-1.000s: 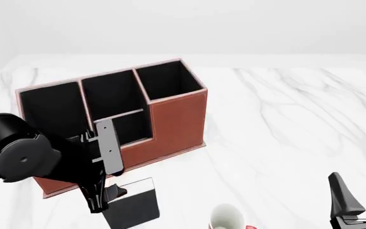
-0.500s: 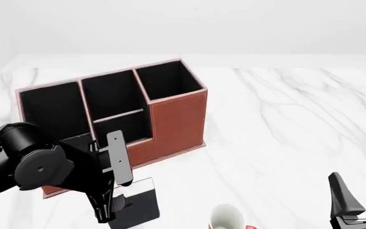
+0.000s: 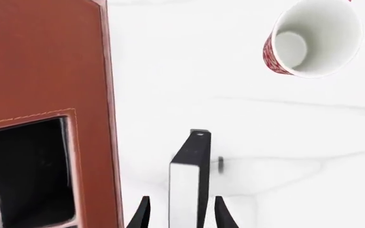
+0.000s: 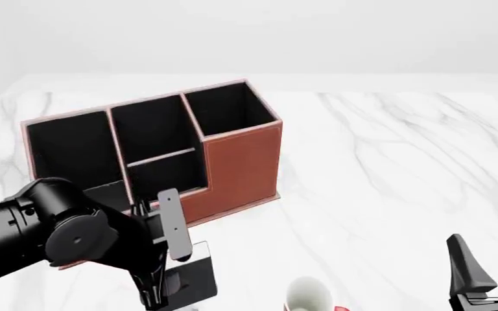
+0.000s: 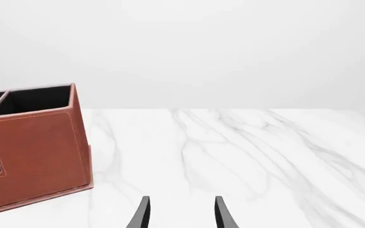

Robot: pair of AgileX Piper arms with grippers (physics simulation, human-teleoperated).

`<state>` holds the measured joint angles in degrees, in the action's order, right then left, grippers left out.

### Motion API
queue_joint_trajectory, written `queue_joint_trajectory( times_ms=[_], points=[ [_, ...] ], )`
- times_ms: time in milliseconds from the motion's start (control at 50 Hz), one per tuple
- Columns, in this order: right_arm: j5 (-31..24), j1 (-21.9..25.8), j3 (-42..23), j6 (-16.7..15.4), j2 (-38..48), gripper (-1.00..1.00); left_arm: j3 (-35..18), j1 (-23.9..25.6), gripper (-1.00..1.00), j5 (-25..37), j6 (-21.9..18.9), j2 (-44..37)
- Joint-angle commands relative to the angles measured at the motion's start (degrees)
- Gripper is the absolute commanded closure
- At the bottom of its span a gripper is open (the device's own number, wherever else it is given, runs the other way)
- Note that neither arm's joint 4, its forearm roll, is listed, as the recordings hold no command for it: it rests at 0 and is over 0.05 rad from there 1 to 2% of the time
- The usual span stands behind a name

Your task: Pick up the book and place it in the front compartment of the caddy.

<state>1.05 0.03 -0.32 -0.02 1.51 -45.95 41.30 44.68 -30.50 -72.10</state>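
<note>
The white marble table (image 4: pixel 388 162) carries the red-brown caddy (image 4: pixel 240 165) at left; no brand, label or writing is readable anywhere. The left gripper (image 3: pixel 180 213) points down just in front of the caddy, its fingers spread to either side of the book (image 3: pixel 189 183), which stands on edge on the table; whether they touch it cannot be told. The white-and-red mug (image 3: pixel 312 38) stands nearby. The right gripper (image 5: pixel 180 213) is released, holding nothing.

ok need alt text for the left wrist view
The left gripper straddles the upright book on white marble, fingers either side. The red-brown caddy stands alongside, and a white-and-red mug sits further off.
</note>
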Motion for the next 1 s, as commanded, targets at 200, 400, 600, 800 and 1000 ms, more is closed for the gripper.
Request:
queue_joint_trajectory(
  times_ms=[200,400,600,800,1000],
  points=[
    [-0.13,0.01,0.03,0.01,-0.20,-1.00,1.66,-0.14,1.00,-2.71,0.22,-1.74],
    [-0.13,0.02,0.03,0.01,-0.19,-1.00,0.47,-1.86,1.00,-1.83,-2.82,-1.09],
    [-0.14,0.02,0.03,0.01,-0.20,-1.00,-3.63,-4.86,1.00,2.65,-10.42,2.40],
    [-0.12,0.01,0.04,0.00,-0.16,-1.00,-8.72,-6.39,1.00,7.64,-13.56,3.74],
    [-0.11,0.02,0.04,0.01,-0.15,-1.00,-14.12,-7.40,1.00,12.02,-15.88,4.37]
  ],
)
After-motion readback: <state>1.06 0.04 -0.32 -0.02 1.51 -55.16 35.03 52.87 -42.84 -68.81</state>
